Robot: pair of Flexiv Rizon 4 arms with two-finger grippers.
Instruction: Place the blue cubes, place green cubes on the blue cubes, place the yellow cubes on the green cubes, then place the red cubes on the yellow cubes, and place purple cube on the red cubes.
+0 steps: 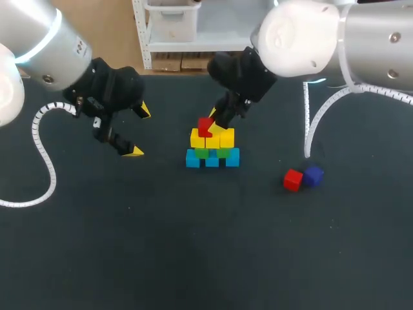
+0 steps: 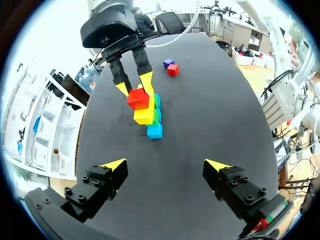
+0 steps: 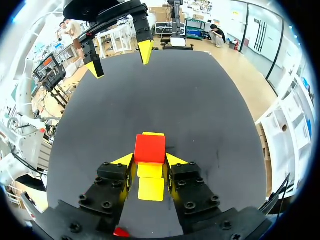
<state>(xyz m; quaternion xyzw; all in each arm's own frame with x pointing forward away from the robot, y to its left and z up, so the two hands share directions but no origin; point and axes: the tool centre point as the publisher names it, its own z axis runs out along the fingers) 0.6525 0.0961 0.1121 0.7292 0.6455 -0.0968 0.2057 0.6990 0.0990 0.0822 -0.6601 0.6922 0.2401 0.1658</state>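
Note:
The stack stands mid-table: a row of blue cubes point(image 1: 212, 159) at the bottom, green cubes point(image 1: 211, 153) on them and yellow cubes point(image 1: 213, 138) on top. My right gripper point(image 1: 213, 126) is shut on a red cube point(image 1: 205, 126) at the left end of the yellow row; in the right wrist view the red cube point(image 3: 150, 148) sits between the tips of the right gripper point(image 3: 150, 159), over the yellow cubes point(image 3: 150, 189). My left gripper point(image 1: 139, 131) hangs open and empty left of the stack. A second red cube point(image 1: 292, 180) and the purple cube point(image 1: 313, 175) lie together to the right.
In the left wrist view, the stack point(image 2: 150, 117) with the red cube point(image 2: 138, 98) lies ahead of my open left gripper point(image 2: 165, 164), with bare dark tabletop point(image 2: 200, 130) between. The loose red cube point(image 2: 172, 70) and purple cube point(image 2: 168, 63) lie beyond the stack.

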